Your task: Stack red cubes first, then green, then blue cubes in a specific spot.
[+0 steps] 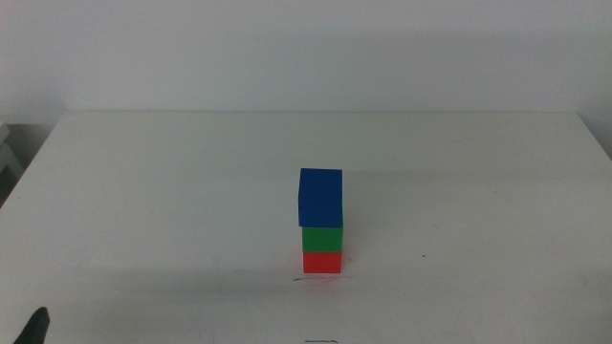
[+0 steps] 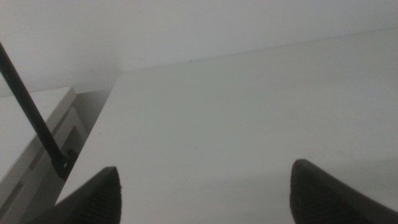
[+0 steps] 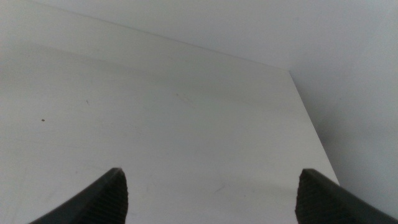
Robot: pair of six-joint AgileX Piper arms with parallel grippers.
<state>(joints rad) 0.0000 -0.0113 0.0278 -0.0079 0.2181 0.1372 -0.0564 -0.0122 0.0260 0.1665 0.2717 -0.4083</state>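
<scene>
A stack of three cubes stands in the middle of the white table in the middle view: the red cube (image 1: 322, 262) at the bottom, the green cube (image 1: 322, 239) on it, the blue cube (image 1: 320, 197) on top, leaning slightly left. A thin pencil mark runs under the red cube. My left gripper (image 2: 205, 193) is open over bare table near the left edge; only a dark tip of it (image 1: 36, 327) shows at the bottom left of the middle view. My right gripper (image 3: 211, 196) is open over bare table near the right edge. Neither wrist view shows the cubes.
The white table (image 1: 143, 191) ends at a white wall behind. In the left wrist view a thin dark rod (image 2: 31, 112) crosses beside a white shelf off the table's edge. The table's right edge (image 3: 308, 118) drops off in the right wrist view.
</scene>
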